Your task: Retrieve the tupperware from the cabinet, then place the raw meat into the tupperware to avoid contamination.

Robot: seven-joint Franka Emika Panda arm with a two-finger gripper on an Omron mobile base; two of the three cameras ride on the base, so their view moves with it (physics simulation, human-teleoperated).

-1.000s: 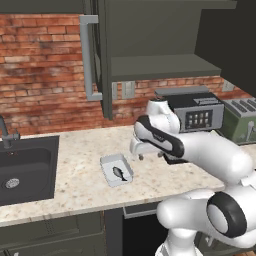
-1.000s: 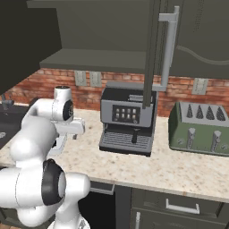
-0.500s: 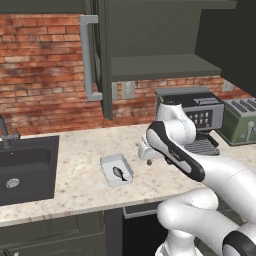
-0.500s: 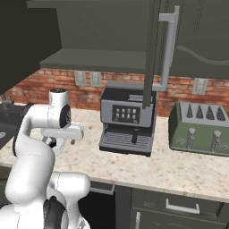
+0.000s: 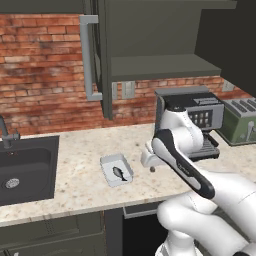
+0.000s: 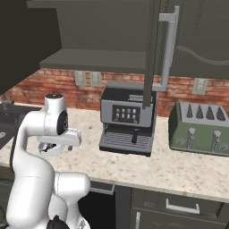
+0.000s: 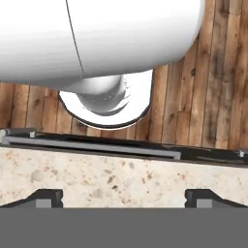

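Left base view, raw meat (image 5: 119, 173) in tupperware (image 5: 111, 162) (fingers (image 7: 46, 197) apart)

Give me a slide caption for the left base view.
Fish lies in the tupperware on the speckled counter; open gripper hangs beside it, right of the sink.

No legible text, labels or numbers anywhere.
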